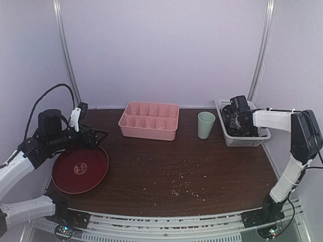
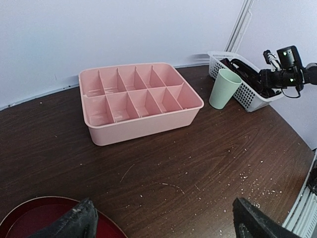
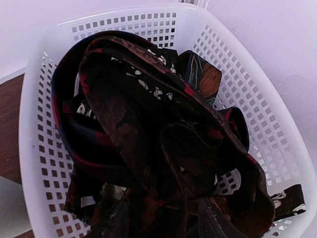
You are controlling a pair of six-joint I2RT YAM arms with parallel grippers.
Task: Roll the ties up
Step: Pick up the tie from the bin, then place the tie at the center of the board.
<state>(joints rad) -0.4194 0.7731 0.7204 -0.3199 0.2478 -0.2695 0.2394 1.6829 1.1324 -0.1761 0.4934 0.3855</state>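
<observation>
Several ties [image 3: 138, 114], dark brown, maroon and black with light patterns, lie tangled in a heap inside the white mesh basket [image 3: 39, 124]. My right gripper [image 3: 166, 218] is down in that heap, its fingers [image 3: 218, 220] apart with folds of tie between them; I cannot see the pads pressing on the cloth. From above, the right gripper [image 1: 234, 123] is over the basket [image 1: 245, 140] at the table's back right. My left gripper [image 2: 161, 218] hangs wide open and empty by the red plate [image 2: 29, 218] at the left; it is far from the ties.
A pink divided organizer [image 1: 149, 120] stands at the back middle. A pale green cup [image 1: 206, 124] stands between it and the basket. The round red plate [image 1: 81, 169] lies at the front left. Small crumbs [image 1: 184, 184] dot the dark wooden table.
</observation>
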